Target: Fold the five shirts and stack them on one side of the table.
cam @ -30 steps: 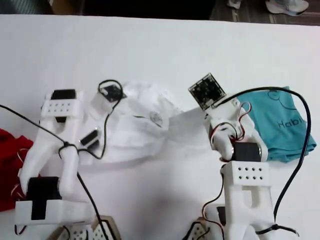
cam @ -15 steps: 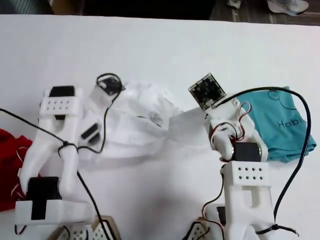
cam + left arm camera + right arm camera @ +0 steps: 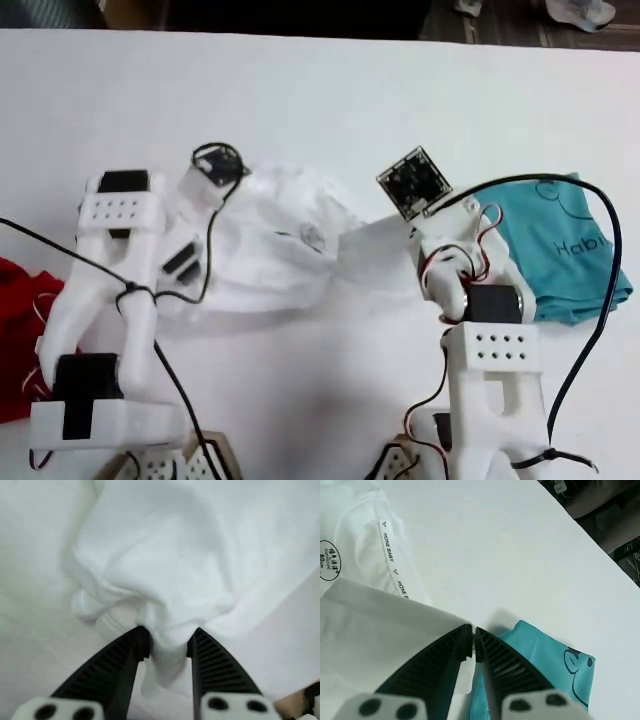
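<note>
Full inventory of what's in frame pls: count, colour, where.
white shirt: 1, white, rumpled at mid-table between the two arms
teal shirt: 1, teal, lying flat beside the right arm
red shirt: 1, red, at the high view's left edge, partly cut off
table: 1, white, under everything
left arm: 1, white with black cable, beside the red shirt
right arm: 1, white with black cable, beside the teal shirt
left gripper: 1, black fingers, shut on a bunch of the white shirt
right gripper: 1, black fingers, shut on the white shirt's edge
</note>
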Available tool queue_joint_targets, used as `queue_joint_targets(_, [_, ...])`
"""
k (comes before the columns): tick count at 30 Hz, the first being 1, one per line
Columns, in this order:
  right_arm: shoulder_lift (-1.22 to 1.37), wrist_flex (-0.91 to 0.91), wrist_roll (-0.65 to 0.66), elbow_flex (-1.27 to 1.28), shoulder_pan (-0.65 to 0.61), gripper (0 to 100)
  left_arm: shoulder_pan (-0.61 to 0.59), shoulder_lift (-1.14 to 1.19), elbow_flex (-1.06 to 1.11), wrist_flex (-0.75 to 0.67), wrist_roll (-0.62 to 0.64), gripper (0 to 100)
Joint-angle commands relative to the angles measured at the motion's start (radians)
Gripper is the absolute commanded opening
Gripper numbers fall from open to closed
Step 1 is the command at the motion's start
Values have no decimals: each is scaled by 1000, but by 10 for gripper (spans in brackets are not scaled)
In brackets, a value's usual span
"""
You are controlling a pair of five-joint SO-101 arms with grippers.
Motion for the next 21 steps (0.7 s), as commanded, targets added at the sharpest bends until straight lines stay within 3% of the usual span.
queue_joint_targets(1, [5, 4, 3, -18, 2, 21, -6, -15, -54, -3, 9, 151])
queue_joint_targets(7, [5, 4, 5, -18, -1, 21, -6, -9, -114, 18, 38, 155])
queue_joint_targets(13, [5, 4, 5, -18, -1, 21, -6, -8, -114, 14, 44, 234])
queue_joint_targets(21, [5, 5, 5, -18, -1, 21, -6, -5, -113, 9, 41, 238])
